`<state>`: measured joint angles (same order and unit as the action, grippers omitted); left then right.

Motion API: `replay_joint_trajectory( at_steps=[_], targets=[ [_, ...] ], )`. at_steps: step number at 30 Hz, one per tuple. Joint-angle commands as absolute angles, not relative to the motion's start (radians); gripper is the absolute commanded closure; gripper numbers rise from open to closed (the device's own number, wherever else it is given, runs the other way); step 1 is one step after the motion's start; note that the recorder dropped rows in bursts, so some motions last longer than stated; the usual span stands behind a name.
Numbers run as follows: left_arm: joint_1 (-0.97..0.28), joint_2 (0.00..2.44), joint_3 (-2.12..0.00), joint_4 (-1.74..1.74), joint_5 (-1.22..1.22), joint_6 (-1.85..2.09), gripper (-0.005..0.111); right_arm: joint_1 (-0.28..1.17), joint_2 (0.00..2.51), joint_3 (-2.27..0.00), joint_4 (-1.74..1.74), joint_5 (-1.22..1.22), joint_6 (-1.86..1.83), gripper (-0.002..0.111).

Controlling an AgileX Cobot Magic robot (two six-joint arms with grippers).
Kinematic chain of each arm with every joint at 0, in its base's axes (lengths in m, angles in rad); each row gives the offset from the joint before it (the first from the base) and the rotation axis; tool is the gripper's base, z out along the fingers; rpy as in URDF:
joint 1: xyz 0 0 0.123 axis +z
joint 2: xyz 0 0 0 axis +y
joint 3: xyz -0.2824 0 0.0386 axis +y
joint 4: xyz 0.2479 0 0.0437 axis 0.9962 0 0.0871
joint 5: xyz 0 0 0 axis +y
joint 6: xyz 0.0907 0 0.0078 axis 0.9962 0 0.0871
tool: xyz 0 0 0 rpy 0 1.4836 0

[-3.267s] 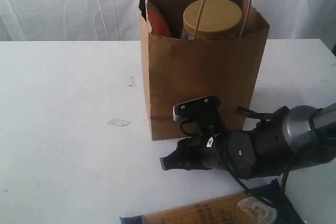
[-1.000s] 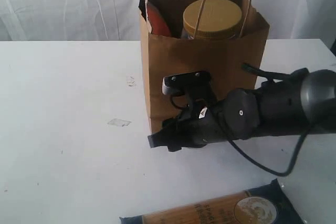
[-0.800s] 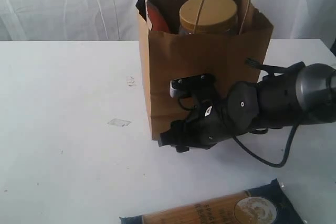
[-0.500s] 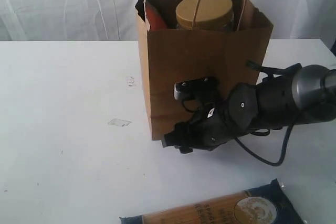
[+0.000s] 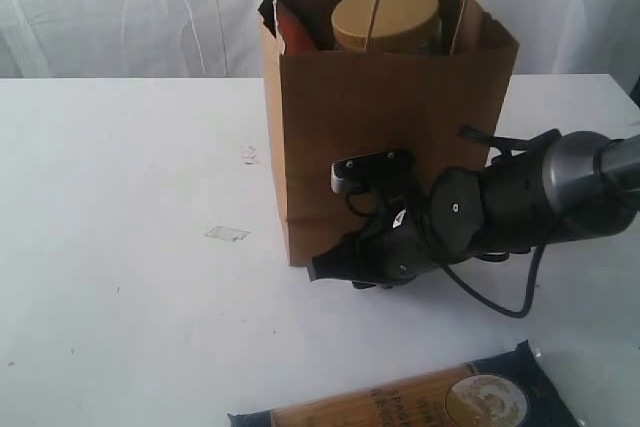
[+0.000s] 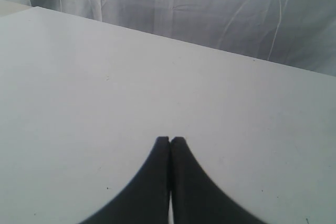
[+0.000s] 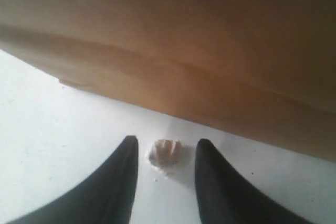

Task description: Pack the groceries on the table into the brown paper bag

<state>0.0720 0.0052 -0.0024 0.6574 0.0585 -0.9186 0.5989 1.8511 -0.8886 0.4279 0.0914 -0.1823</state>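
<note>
Groceries in view number three: one jar [image 5: 386, 17] with a tan lid and one reddish pouch [image 5: 298, 29] sit inside the single brown paper bag [image 5: 390, 127] (upright, two loop handles), and one long packet [image 5: 420, 402] lies on the counter [image 5: 130, 167], cut off by the exterior view's lower edge. One small white bit [image 7: 165, 156] lies by the bag's base. The right end effector [image 7: 166, 141] is partly open, its fingers either side of that bit with gaps, gripping nothing. The left end effector [image 6: 170, 140] is closed and empty above the counter.
</note>
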Motion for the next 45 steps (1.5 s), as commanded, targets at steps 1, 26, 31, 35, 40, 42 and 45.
replay_joint_trajectory(
  at_steps=[1, 26, 31, 35, 40, 42, 45],
  targets=[
    [0.065, 0.000, 0.000, 0.667, 0.052, -0.916, 0.107, 0.588, 1.866, -0.897, 0.428, 0.070, -0.153, 0.075],
    [0.065, 0.000, 0.000, 0.667, 0.052, -0.916, 0.107, 0.607, 1.877, -0.897, 0.428, 0.095, -0.100, 0.108],
    [0.065, 0.000, 0.000, 0.667, 0.052, -0.916, 0.107, 0.664, 1.865, -0.897, 0.439, 0.120, -0.100, 0.108],
    [0.065, 0.000, 0.000, 0.667, 0.052, -0.916, 0.107, 0.722, 1.831, -0.897, 0.439, 0.130, -0.100, 0.108],
    [0.065, 0.000, 0.000, 0.667, 0.052, -0.916, 0.107, 0.767, 1.763, -0.897, 0.439, 0.193, -0.100, 0.108],
    [0.065, 0.000, 0.000, 0.667, 0.052, -0.916, 0.107, 0.780, 1.726, -0.897, 0.436, 0.226, -0.100, 0.108],
    [0.065, 0.000, 0.000, 0.667, 0.052, -0.916, 0.107, 0.806, 1.658, -0.897, 0.436, 0.271, -0.100, 0.108]
  ],
)
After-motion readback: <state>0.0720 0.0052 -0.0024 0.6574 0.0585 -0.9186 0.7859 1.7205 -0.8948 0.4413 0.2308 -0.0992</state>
